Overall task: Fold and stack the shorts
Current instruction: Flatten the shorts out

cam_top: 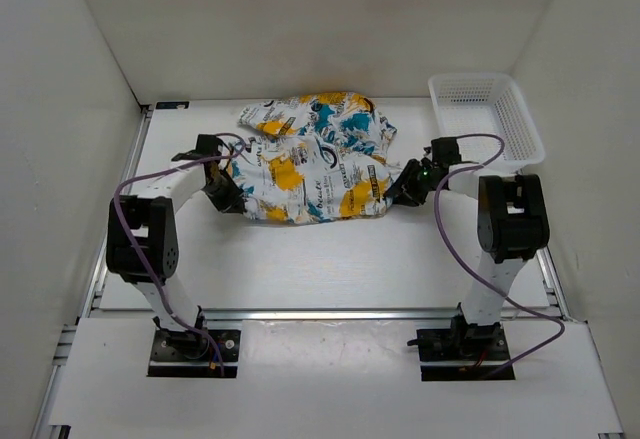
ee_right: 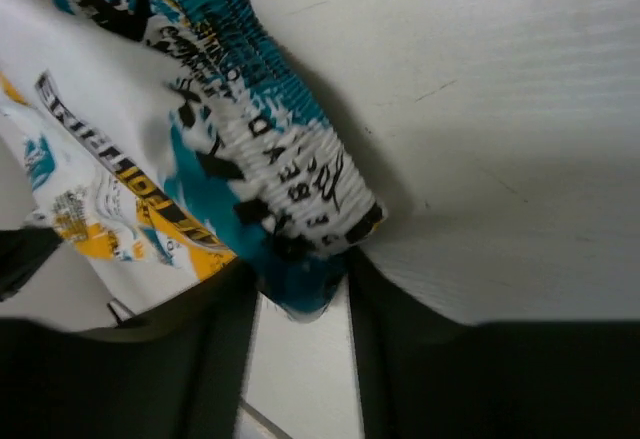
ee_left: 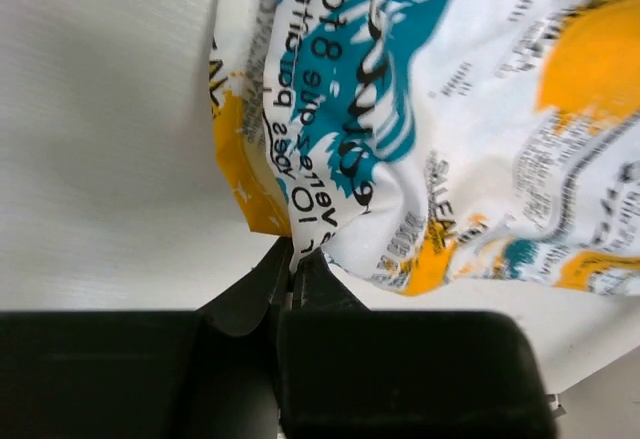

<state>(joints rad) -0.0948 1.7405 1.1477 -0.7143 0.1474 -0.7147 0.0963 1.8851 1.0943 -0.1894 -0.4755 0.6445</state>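
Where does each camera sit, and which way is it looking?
Top camera: above and behind the arms, looking down on the white table, the white fabric shorts printed yellow, teal and black, and a white plastic mesh basket; both arms and bases show.
Left wrist camera: on the left wrist, looking along the left gripper, shut on the shorts' edge; only its black fingers show.
Right wrist camera: on the right wrist, looking along the right gripper, fingers either side of the gathered waistband; only fingers show.
Shared: every view shows the shorts.
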